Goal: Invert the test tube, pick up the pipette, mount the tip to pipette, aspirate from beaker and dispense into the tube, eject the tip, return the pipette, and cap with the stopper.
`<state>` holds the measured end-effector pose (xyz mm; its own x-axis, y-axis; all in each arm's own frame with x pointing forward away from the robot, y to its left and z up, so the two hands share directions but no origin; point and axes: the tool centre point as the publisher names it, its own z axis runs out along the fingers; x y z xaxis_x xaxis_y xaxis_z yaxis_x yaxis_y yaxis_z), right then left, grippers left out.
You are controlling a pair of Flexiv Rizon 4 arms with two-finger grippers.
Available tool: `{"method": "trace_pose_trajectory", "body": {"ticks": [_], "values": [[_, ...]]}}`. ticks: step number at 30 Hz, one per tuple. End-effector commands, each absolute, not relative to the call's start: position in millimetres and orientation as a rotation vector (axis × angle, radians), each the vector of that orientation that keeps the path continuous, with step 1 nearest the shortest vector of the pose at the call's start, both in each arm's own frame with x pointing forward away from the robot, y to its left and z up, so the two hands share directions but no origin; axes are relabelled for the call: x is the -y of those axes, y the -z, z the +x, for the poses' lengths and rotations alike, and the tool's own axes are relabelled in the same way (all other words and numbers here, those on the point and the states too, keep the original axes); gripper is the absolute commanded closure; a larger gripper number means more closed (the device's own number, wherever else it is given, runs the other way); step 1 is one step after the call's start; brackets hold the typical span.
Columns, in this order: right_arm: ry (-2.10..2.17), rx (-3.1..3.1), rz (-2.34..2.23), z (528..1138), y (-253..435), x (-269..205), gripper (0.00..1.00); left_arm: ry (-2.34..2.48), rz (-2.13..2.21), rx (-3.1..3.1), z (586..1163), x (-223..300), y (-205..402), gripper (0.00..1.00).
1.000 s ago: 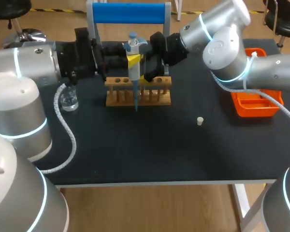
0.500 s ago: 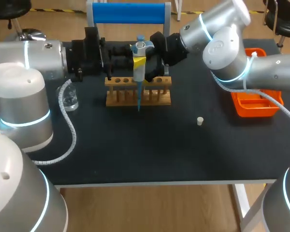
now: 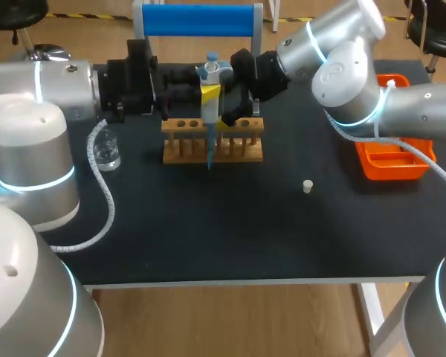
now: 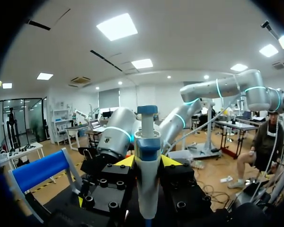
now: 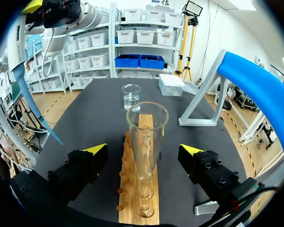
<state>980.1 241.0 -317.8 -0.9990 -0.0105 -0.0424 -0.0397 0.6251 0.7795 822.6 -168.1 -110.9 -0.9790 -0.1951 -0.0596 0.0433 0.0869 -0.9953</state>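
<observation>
Left tool [image 3: 206,94] pinches the pipette [image 3: 207,119] near the rack [image 3: 241,145]; right tool [image 5: 143,150] stands spread around the test tube [image 5: 146,127].

Counter [image 3: 208,230] is showing matt black, low glare. Rack [image 3: 212,145] is looking like bare pale wood, unvarnished. Test tube [image 5: 146,142] and beaker [image 3: 105,154] are reading as clear glossy glass. Pipette [image 3: 208,93] is looking like smooth white and blue plastic. Tray [image 3: 390,160] is shining as glossy orange plastic. My arms [image 3: 342,74] are gleaming smooth satin silver.
</observation>
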Motion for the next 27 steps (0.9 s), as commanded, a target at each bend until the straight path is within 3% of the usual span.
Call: {"method": "trace_pose_trajectory", "body": {"ticks": [1,18,27], "values": [[-1.344,-2.803,-0.044,980,317,-240,0.0,2.003,-0.16,-2.17,818,166,110,1.0],[-1.344,-2.803,-0.044,980,317,-240,0.0,2.003,-0.16,-2.17,818,166,110,1.0],[-1.397,-2.747,-0.039,954,299,-184,0.0,2.003,-0.16,-2.17,818,166,110,1.0]]}}
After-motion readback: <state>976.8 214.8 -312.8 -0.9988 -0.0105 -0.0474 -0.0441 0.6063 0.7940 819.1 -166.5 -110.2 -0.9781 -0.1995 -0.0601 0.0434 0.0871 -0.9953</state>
